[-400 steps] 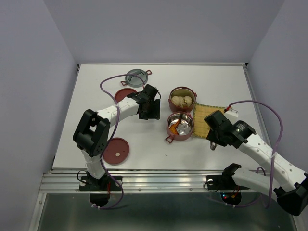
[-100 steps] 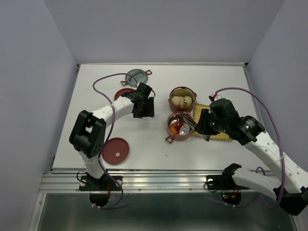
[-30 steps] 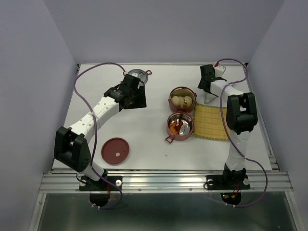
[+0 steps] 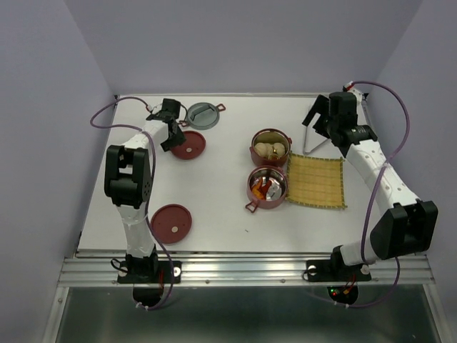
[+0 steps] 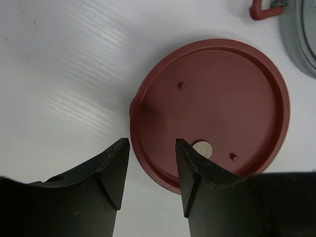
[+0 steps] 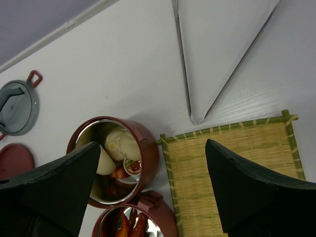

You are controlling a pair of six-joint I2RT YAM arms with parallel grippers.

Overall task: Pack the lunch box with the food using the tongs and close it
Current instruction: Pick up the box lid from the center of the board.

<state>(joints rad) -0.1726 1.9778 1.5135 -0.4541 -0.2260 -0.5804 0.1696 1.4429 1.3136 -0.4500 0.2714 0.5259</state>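
Two dark-red lunch box bowls stand mid-table: the far one point(image 4: 270, 136) point(image 6: 148, 148) holds pale buns point(image 6: 116, 143), the near one point(image 4: 251, 195) point(image 6: 163, 217) holds orange-brown pieces point(image 4: 265, 187). A red lid point(image 4: 189, 145) point(image 5: 212, 98) lies flat at the far left. My left gripper point(image 4: 173, 136) point(image 5: 152, 153) is open, its jaws straddling that lid's left rim. The silver tongs point(image 4: 308, 136) point(image 6: 196, 117) lie free on the table beside the mat. Over them hovers my right gripper point(image 4: 327, 123) point(image 6: 152, 144), wide open and holding nothing.
A yellow woven mat point(image 4: 316, 181) point(image 6: 237, 163) lies right of the bowls. A grey lid point(image 4: 202, 114) point(image 6: 17, 106) sits at the back, next to the red lid. A second red lid point(image 4: 171, 224) lies near the front left.
My left arm has swung left and its gripper now sits at the red lid's rim, jaws narrower. The right gripper has moved up and toward the far wall, over the tongs.
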